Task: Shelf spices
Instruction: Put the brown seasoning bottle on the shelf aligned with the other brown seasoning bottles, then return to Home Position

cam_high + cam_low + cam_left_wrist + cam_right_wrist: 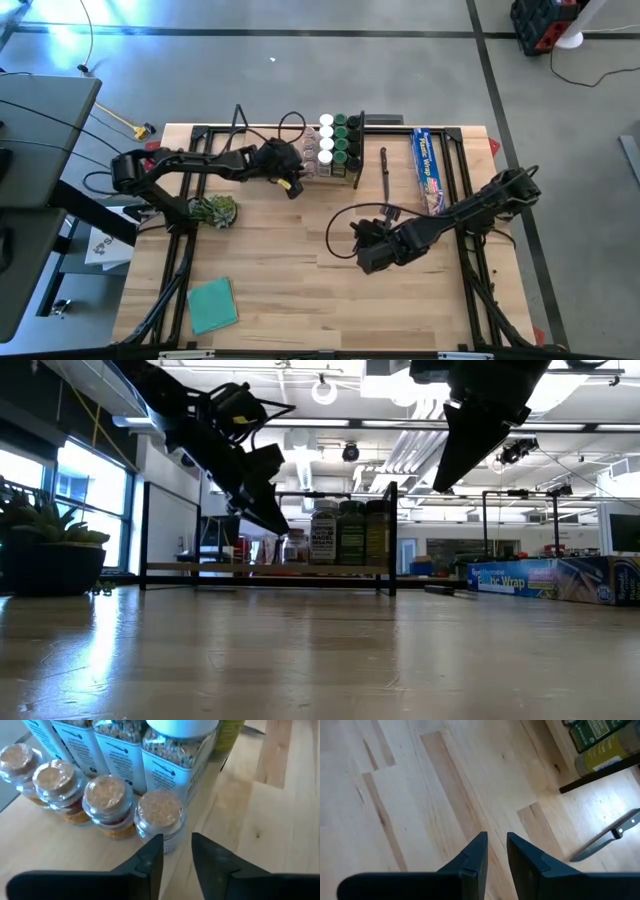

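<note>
The spices (pixel 338 142) stand in rows at the right end of the shelf (pixel 270 570), at the table's far side. In the left wrist view, tall white-lidded jars (pixel 175 750) stand behind a row of small clear jars with cork-coloured tops (pixel 105 795) on the shelf board (pixel 60 850). My left gripper (pixel 177 845) slants down just short of the nearest small jar (pixel 160 810). Its fingers show a narrow gap with nothing in it. My right gripper (pixel 497 842) hangs over bare table at mid-right (pixel 362 255), also with a narrow, empty gap.
A knife (pixel 384 170) lies right of the shelf, and a long blue wrap box (pixel 428 168) lies beyond it. A green leafy bunch (pixel 215 210) sits at the left and a teal cloth (pixel 212 305) near the front left. Bare wood fills the table's middle.
</note>
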You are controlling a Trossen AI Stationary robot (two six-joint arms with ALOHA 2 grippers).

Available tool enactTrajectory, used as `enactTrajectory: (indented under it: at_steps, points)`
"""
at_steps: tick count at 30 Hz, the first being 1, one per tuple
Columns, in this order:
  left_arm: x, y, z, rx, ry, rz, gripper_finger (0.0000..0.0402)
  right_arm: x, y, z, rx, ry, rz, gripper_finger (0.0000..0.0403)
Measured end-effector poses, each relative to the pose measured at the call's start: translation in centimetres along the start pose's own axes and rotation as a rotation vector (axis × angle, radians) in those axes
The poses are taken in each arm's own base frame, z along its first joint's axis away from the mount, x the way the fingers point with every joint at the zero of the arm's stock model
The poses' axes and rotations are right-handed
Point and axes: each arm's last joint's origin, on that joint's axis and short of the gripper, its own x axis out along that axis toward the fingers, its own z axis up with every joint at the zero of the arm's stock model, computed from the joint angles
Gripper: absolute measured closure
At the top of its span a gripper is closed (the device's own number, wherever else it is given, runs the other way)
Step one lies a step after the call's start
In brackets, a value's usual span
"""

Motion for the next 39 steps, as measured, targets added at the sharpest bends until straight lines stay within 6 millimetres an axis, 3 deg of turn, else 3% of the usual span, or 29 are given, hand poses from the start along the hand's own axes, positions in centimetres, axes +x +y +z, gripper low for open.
enactTrajectory:
  at_steps: [6, 10, 14, 18, 25, 29, 34, 39]
  points:
    - [-0.8, 0.1, 0.2, -0.002, 0.000, -0.007, 0.0323, -0.4, 0.2, -0.3, 0.010, 0.007, 0.016, 0.0337]
    - [-2.9, -0.4, 0.1, 0.014, 0.044, -0.019, 0.0323, -2.6, -0.2, -0.8, -0.006, -0.036, 0.032, 0.0337]
    - [-6.7, -1.3, 0.2, 0.044, 0.019, -0.048, 0.0327, -5.9, -3.0, -1.7, 0.020, -0.113, 0.038, 0.0337]
    - [-11.2, -1.5, -2.1, 0.051, -0.112, -0.083, 0.0341, -7.4, -6.8, -4.7, 0.125, -0.209, 0.185, 0.0337]
    - [-17.7, -0.7, -7.8, -0.065, -0.396, -0.223, 0.0364, -5.3, -10.3, -9.6, 0.304, -0.603, 0.652, 0.0337]
    - [-20.3, -0.3, -10.1, -0.121, -0.579, -0.305, 0.0371, -3.1, -11.5, -11.3, 0.359, -0.822, 0.764, 0.0337]
    - [-21.8, 0.1, -12.2, -0.143, -0.716, -0.328, 0.0381, -1.5, -12.5, -12.5, 0.360, -0.976, 0.817, 0.0337]
    - [-20.6, -0.1, -12.5, -0.152, -0.635, -0.325, 0.0389, -0.8, -12.9, -13.4, 0.332, -1.124, 0.845, 0.0337]
